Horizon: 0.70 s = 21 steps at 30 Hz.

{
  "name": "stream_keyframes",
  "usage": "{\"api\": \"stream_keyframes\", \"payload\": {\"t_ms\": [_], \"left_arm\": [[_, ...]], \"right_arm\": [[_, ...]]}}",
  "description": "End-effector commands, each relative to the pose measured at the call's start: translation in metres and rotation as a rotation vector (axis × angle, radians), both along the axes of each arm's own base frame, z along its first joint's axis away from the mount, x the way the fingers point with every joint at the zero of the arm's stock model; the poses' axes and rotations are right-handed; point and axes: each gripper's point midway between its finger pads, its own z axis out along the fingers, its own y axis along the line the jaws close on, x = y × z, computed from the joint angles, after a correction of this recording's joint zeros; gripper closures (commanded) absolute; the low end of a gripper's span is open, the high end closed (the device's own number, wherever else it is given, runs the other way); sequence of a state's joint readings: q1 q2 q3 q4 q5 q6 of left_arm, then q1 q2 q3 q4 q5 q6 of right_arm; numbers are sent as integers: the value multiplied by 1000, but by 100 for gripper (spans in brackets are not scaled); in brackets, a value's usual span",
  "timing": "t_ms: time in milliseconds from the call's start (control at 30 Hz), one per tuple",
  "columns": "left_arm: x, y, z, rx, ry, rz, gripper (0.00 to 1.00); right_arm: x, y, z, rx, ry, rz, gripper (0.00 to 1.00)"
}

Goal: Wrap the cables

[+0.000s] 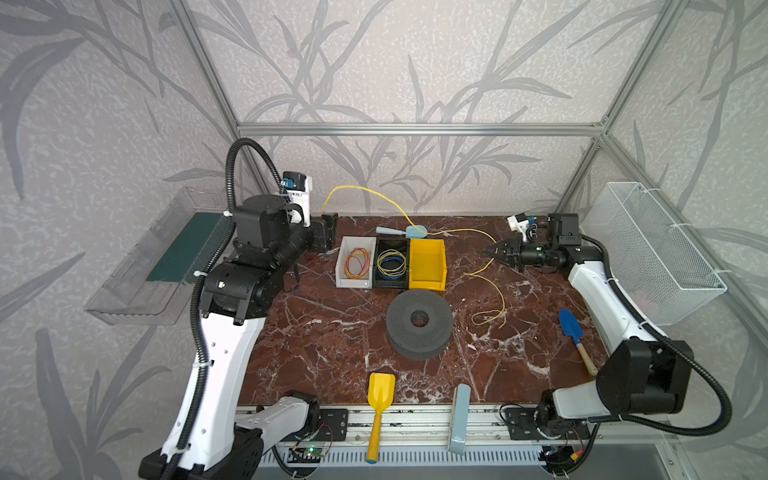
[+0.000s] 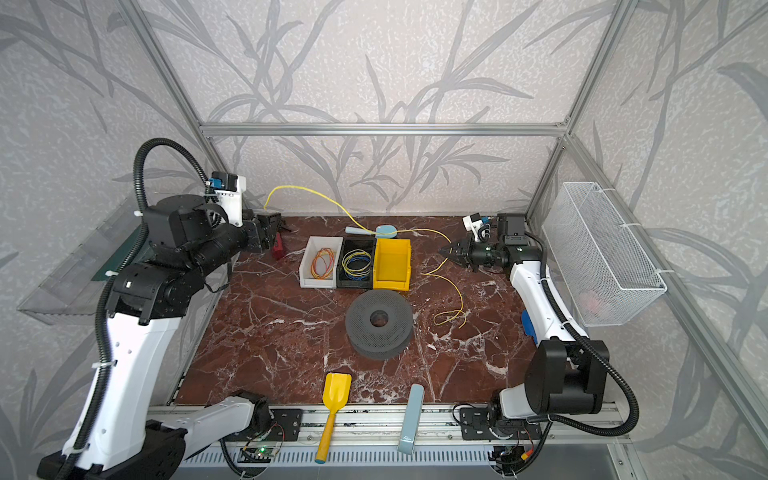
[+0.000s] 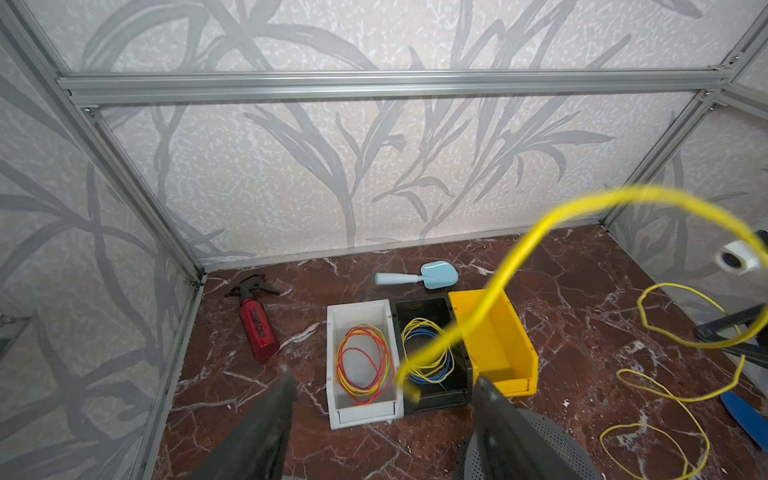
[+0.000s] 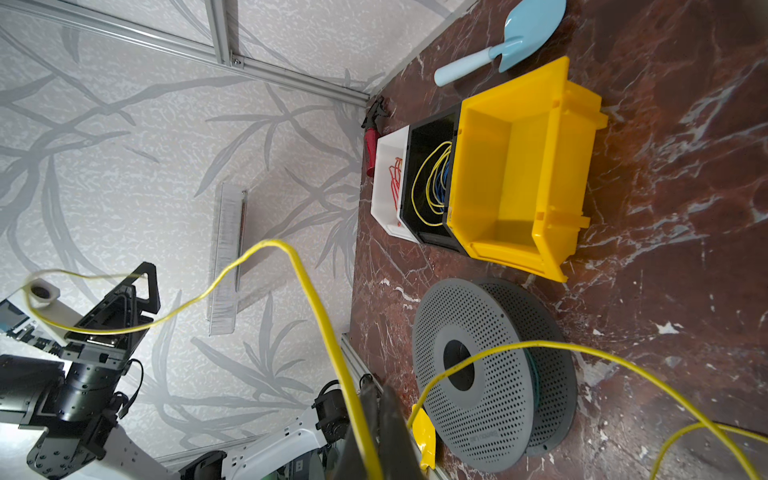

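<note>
The cable (image 1: 351, 186) is a thin yellow wire. It arches from beside my left gripper (image 1: 330, 230) over the back of the table to my right gripper (image 1: 489, 250), then drops into loose loops on the marble at the right. In the left wrist view my left gripper (image 3: 386, 388) is open, and the wire's free end (image 3: 409, 390) hangs between the fingers without touching them. My right gripper (image 4: 378, 395) is shut on the cable, which runs out on both sides of it. A grey perforated spool (image 1: 419, 323) lies flat mid-table.
A white bin (image 1: 341, 266) with a red-and-orange bundle, a black bin (image 1: 391, 245) with a blue-and-yellow bundle and a yellow bin (image 1: 428, 264) stand in a row. Around them are a light-blue shovel (image 1: 403, 230), yellow shovel (image 1: 380, 411), blue shovel (image 1: 571, 326), red spray bottle (image 3: 257, 328) and wire basket (image 1: 652, 249).
</note>
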<state>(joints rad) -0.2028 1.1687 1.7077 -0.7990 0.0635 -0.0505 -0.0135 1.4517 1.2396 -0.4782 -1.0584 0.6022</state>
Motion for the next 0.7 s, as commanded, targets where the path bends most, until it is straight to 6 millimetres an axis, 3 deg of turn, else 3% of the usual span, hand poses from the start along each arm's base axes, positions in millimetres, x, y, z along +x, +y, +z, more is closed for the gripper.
{"api": "stream_keyframes", "payload": {"t_ms": [0,233,500,667], "left_arm": [[14,-1,14,34,-34,-22,30],[40,-4,21,18,-39,-52,31],[35,-18,26,-22,-30,-131,32],[33,-19,25,-19,-23,-139,43]], "right_arm": [[-17,6,12,30,-26,48,100],[-27,9,9,35,-25,65,100],[-30,10,7,38,-29,71,100],[-32,11,9,41,-38,78,100]]}}
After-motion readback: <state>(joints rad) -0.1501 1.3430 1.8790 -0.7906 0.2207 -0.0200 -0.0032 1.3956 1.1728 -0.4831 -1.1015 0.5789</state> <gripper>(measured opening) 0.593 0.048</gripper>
